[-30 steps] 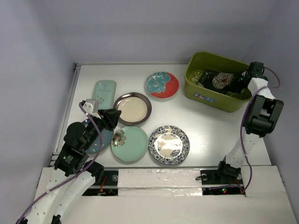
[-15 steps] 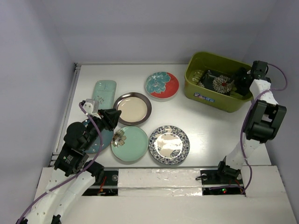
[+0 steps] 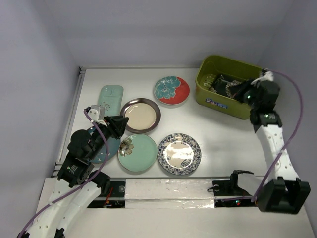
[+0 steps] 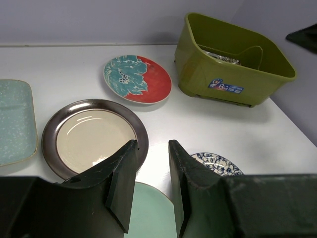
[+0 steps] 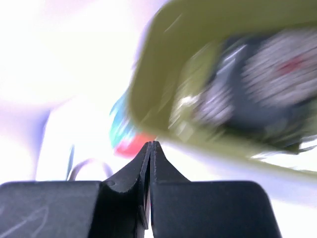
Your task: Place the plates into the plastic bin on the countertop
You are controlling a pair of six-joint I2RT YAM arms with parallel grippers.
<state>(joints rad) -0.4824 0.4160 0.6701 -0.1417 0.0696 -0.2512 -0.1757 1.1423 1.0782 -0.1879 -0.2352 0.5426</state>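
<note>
While one dish already lies in the bin, six more wait on your countertop (image 3: 218, 134).
The green bin (image 3: 218, 101) stands far right with the black square plate (image 3: 229, 85) inside. The other plates lie flat to its left, the red-teal plate (image 3: 171, 90) nearest. Your right gripper (image 5: 150, 145) is at the bin's near rim, fingers pressed together on nothing, probably done there. Your left gripper (image 4: 151, 146), parted narrowly and empty, hangs by the cream plate (image 4: 94, 139), idle high over the table.

Even soft light, right wrist motion-blurred
</note>
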